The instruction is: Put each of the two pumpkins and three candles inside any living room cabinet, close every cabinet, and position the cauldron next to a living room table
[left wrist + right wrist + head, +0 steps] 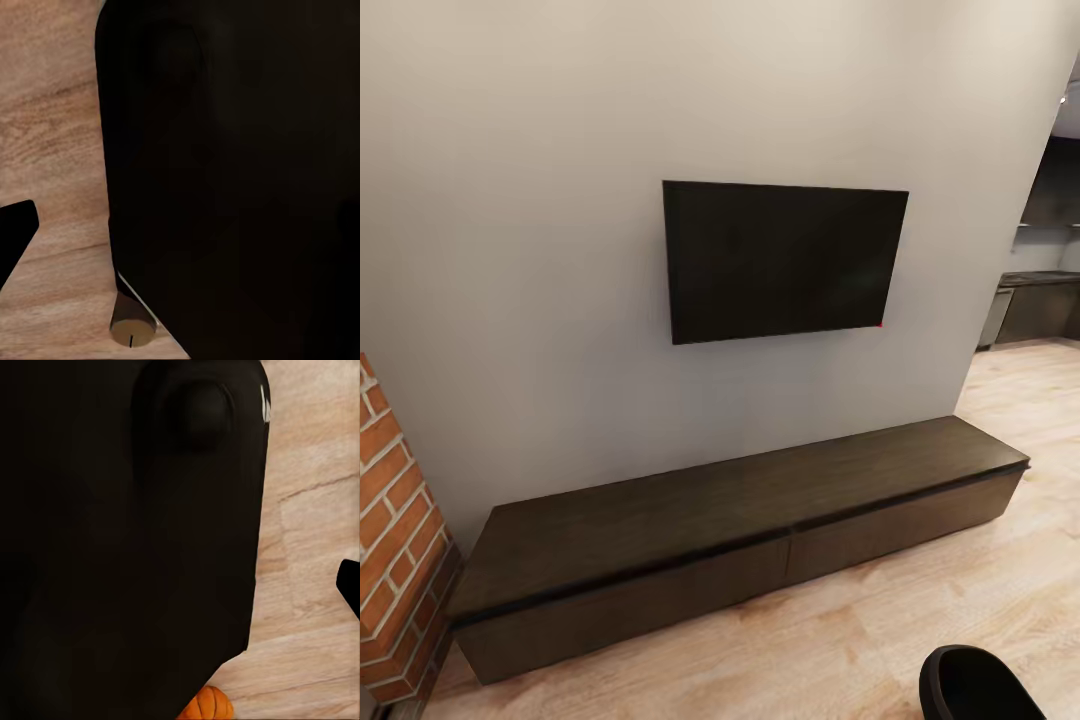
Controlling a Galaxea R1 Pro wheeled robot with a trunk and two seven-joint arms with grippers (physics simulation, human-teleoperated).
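I cannot tell how the jaws of either gripper stand, because a big black robot part blocks most of each wrist view. In the left wrist view a black tip (15, 236) pokes in at the edge over the wooden floor (52, 135). I cannot tell what it is. The right wrist view has a black tip (349, 585) like it at its edge.

I see no words or labels to read anywhere. There is just a tiny red dot at the lower corner of the TV (785, 262).

The head view shows the long, low, dark brown cabinet (740, 540) against the grey wall (510, 250), right under the TV. Its flat fronts are all shut and its top is bare. A red brick fireplace (395, 540) stands just beside its left end. A round black thing (975, 685) sits low at the right, and I cannot tell what it is. A dark kitchen shows far off at the right.

The left wrist view shows one candle (131, 326) lying on the floor, with its beige end facing the camera, half hidden by the black part. The right wrist view shows a bit of an orange pumpkin (206, 705) on the floor, peeking out from under the black part.
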